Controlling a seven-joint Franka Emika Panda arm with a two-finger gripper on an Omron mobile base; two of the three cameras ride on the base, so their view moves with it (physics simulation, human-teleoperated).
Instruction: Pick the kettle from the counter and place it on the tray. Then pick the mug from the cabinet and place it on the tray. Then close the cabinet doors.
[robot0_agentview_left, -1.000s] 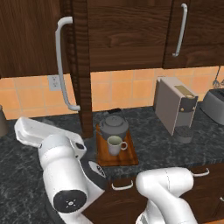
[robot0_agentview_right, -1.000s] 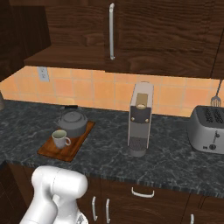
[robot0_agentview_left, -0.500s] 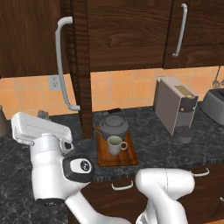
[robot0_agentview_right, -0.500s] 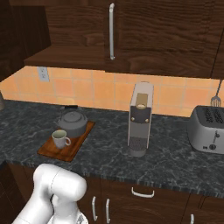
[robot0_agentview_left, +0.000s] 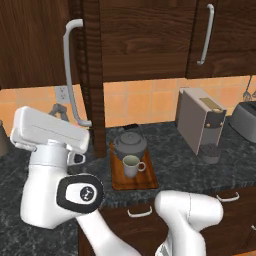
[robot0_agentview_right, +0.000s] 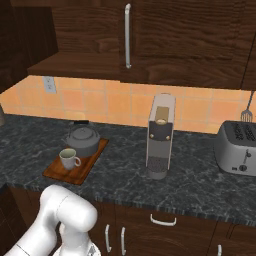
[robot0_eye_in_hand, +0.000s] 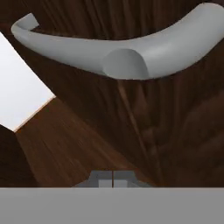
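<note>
The grey kettle and the off-white mug both stand on the reddish-brown tray, the mug in front of the kettle. The tray lies on the dark marbled counter. Above and to its left, a cabinet door stands swung open, its curved grey bar handle at the near edge. My gripper is shut with nothing in it. It points at the dark wood door panel, just below that handle.
A boxy grey coffee machine stands right of the tray, and a toaster farther right. Another cabinet door with its bar handle is closed. My arm's big white link rises left of the tray.
My arm has swung upward and left toward the open door's handle. Kettle, mug and tray have not moved.
</note>
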